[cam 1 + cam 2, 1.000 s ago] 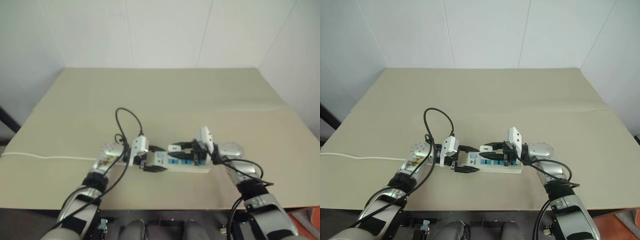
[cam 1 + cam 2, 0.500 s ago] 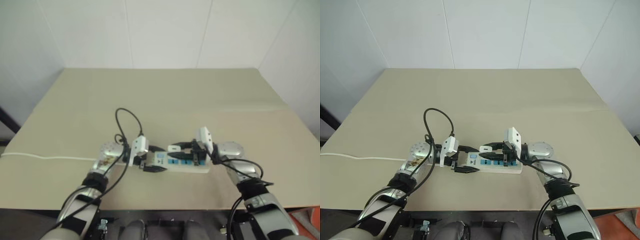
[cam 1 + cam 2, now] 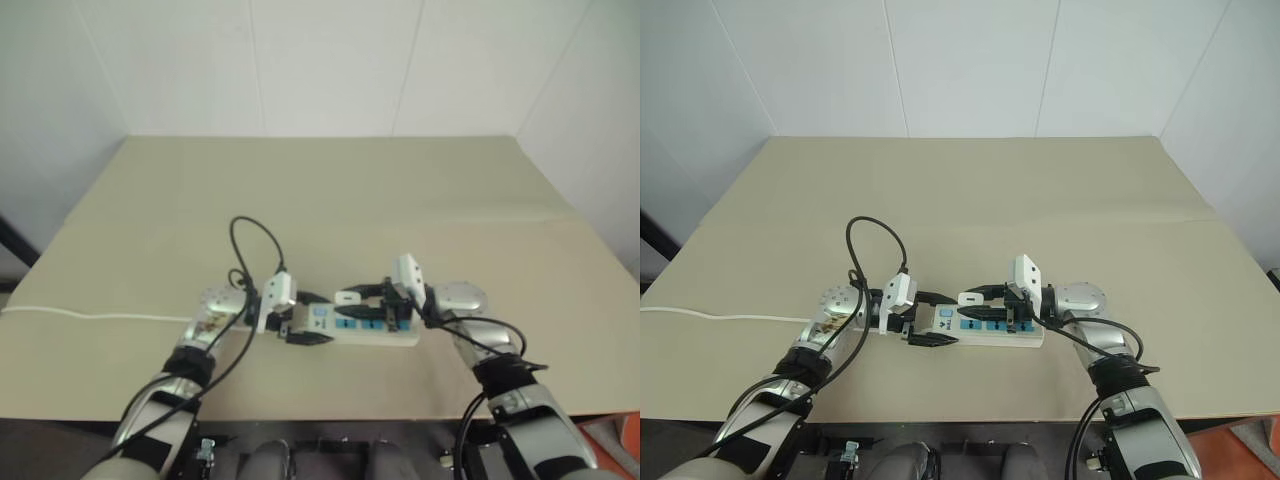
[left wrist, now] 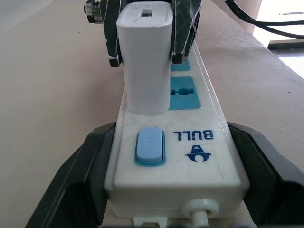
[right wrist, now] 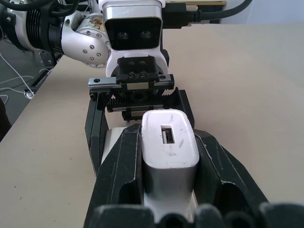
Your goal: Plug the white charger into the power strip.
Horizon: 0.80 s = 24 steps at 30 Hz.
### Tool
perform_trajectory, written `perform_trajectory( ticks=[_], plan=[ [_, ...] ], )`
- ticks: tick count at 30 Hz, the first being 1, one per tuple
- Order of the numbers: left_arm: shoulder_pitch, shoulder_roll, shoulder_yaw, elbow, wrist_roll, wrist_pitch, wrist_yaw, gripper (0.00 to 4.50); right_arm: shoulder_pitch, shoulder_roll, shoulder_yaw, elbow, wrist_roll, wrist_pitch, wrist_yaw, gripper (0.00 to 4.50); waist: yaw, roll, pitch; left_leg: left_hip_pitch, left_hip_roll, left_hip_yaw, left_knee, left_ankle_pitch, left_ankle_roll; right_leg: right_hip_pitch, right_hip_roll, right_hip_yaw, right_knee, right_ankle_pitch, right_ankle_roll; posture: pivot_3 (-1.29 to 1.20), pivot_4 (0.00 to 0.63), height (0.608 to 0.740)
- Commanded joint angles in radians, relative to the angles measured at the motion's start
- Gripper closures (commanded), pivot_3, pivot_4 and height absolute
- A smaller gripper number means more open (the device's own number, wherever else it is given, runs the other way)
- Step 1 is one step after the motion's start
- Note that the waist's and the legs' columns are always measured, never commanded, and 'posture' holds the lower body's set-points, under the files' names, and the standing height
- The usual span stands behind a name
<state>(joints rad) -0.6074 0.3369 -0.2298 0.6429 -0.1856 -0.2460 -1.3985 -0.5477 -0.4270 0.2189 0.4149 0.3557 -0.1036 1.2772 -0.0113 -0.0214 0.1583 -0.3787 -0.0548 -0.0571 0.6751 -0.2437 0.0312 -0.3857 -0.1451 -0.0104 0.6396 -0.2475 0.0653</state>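
Right gripper (image 5: 167, 190) jaws clamped on white charger (image 4: 145, 57), standing upright on power strip (image 4: 190, 142) beside the switch. Left gripper (image 4: 166, 190) jaws spread, bracing strip's switch end. Strip near counter (image 3: 400, 200) front edge. Risk: tilted push could jam prongs or skid strip.

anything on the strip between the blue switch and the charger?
No. In the left wrist view only bare white casing separates the switch on the power strip from the charger.
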Motion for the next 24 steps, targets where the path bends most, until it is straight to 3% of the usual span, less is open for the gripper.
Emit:
perform_trajectory(
  ticks=[1,19,24],
  plan=[
    [0.032,0.011,-0.039,0.004,0.041,0.007,-0.025,1.23,0.031,-0.029,0.018,0.059,-0.087,0.046,-0.027,3.34,0.000,0.000,0.000,0.000,0.000,0.000,0.000,0.000,0.000,0.000,0.000,0.000,0.000,0.000,0.000,0.00,0.150,0.740],
    [0.038,0.013,-0.040,-0.002,0.043,0.009,-0.022,1.23,0.027,-0.032,-0.002,-0.012,-0.066,0.123,-0.025,3.34,0.000,0.000,0.000,-0.001,0.000,0.000,-0.002,0.000,0.000,-0.001,0.000,0.000,-0.001,0.000,0.000,0.00,0.150,0.740],
    [0.037,0.014,-0.040,-0.002,0.043,0.007,-0.021,1.23,0.030,-0.030,0.001,-0.019,-0.070,0.127,-0.016,1.75,0.001,0.000,0.000,-0.002,0.000,0.000,-0.002,0.000,0.000,-0.001,0.000,0.000,-0.002,0.000,0.000,0.00,0.150,0.740]
  ],
)
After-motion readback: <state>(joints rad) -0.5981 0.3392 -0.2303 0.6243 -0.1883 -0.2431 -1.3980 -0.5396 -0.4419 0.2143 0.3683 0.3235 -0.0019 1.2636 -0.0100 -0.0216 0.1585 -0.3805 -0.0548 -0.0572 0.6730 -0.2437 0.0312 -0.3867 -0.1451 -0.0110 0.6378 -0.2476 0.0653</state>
